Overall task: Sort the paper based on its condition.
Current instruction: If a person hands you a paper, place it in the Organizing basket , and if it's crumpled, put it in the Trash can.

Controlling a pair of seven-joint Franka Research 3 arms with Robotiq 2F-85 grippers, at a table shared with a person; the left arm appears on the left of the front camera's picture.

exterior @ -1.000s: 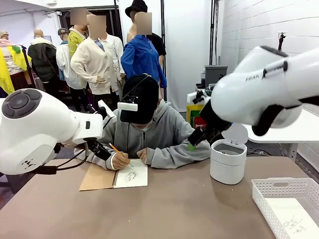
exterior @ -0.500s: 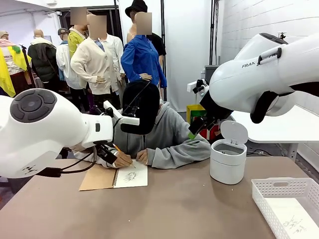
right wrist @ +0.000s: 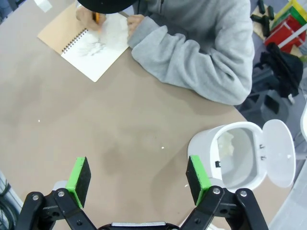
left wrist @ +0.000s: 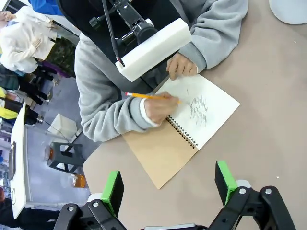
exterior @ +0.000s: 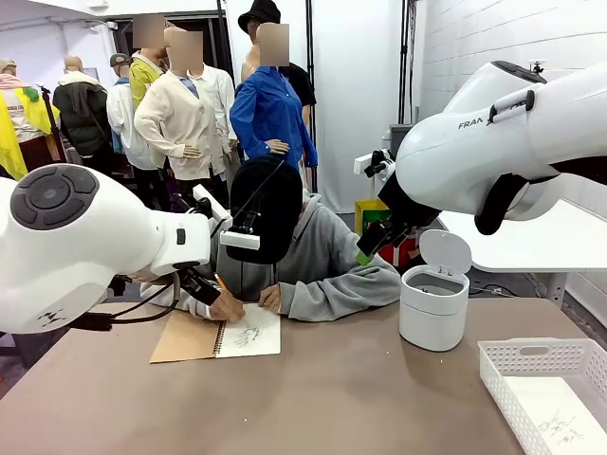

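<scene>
One white sheet of paper (exterior: 561,423) with grey scribbles lies flat in the white slotted basket (exterior: 527,358) at the near right. Across the table a person draws with a pencil (left wrist: 152,97) in an open spiral notebook (exterior: 218,336), whose page (left wrist: 204,112) carries a small scribble. My left gripper (left wrist: 169,186) hovers open over the table just short of the notebook, with nothing between its green pads. My right gripper (right wrist: 138,178) is open too, high over bare table between the notebook (right wrist: 86,45) and the bin, and its tip (exterior: 366,254) hangs beside the person's shoulder.
A white round bin (exterior: 433,308) with its lid flipped up stands at the far right; in the right wrist view the bin (right wrist: 249,165) holds a pale lump I cannot make out. The person's arms rest on the far table edge.
My right arm has risen a little. My left arm has shifted slightly. The person keeps drawing in the notebook.
</scene>
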